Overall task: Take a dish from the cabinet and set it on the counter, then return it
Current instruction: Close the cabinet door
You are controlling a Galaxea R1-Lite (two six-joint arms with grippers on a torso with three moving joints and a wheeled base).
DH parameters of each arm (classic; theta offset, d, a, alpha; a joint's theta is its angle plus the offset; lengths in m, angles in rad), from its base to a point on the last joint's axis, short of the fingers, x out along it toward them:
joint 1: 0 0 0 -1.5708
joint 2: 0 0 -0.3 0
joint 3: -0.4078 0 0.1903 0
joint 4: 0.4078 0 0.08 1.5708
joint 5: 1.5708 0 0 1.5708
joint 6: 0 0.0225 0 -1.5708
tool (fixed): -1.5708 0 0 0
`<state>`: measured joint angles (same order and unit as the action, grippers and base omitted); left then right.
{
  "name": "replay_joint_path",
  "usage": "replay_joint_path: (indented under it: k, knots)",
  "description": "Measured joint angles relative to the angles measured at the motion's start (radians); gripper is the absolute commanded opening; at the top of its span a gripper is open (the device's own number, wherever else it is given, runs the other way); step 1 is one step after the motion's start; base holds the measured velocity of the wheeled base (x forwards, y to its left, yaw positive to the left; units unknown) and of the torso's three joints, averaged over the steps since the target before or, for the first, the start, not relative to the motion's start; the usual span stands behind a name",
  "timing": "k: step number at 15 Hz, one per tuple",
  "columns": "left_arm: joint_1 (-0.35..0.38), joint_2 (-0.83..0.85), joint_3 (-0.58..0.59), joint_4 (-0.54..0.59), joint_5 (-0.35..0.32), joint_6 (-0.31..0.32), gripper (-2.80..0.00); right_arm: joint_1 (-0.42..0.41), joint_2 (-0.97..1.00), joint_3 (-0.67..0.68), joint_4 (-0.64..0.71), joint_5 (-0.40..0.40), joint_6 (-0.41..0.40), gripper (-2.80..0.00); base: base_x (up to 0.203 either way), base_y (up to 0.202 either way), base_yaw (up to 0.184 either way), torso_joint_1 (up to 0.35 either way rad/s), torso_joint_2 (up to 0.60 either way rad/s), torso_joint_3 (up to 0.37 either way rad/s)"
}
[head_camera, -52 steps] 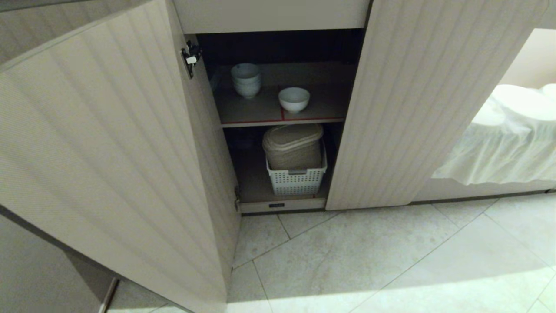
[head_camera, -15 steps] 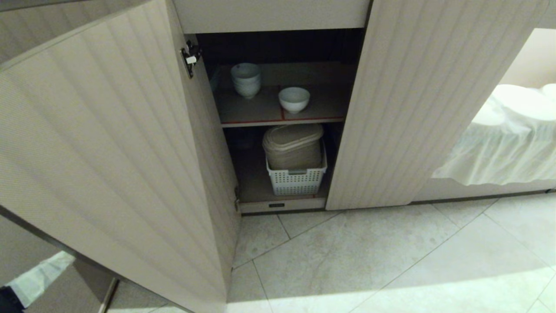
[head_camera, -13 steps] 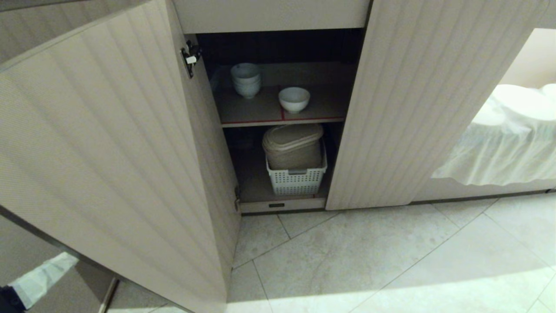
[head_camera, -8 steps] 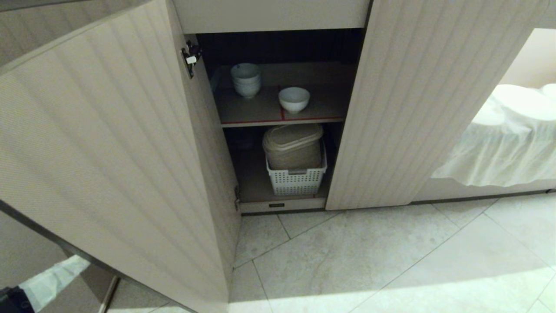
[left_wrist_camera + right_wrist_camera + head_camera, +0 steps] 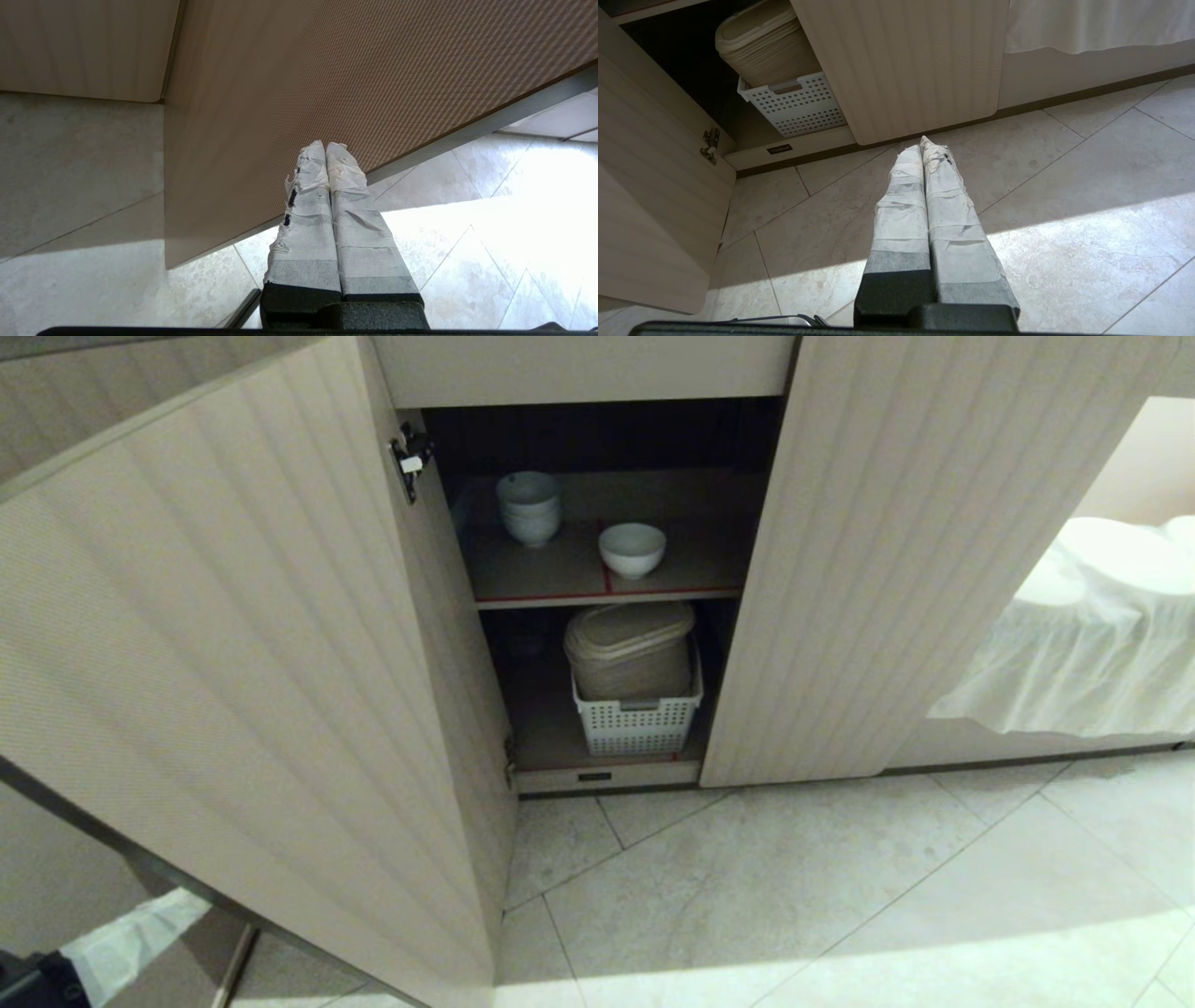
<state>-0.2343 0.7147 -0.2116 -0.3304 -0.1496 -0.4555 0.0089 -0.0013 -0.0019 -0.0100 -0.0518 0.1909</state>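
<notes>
While both doors are swung wide, dish [image 5: 632, 550] is shelved in cabinet [image 5: 915, 569] for reach | left gripper [image 5: 325, 148] closed empty behind left door [image 5: 233, 663] | right gripper [image 5: 922, 143] closed, parked.

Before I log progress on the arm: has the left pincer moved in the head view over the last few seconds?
Yes. The left pincer was out of sight at first; it has crept in at the bottom left corner, rightward under the open left door, shut and empty.
</notes>
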Motion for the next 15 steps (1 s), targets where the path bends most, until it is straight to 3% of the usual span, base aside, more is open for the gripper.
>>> replay_joint_path:
  k: [8, 15]
  knots:
    - [-0.029, -0.001, 0.0, 0.053, 0.0, 0.017, -2.8, 0.0, 0.0, 0.0, 0.0, 0.0, 0.0, -2.8, 0.0, 0.0, 0.0, 0.0, 0.0, 0.0]
    - [-0.06, 0.052, -0.011, 0.044, 0.002, 0.072, -2.8, 0.0, 0.0, 0.0, -0.001, 0.0, 0.0, -2.8, 0.0, 0.0, 0.0, 0.0, 0.0, 0.0]
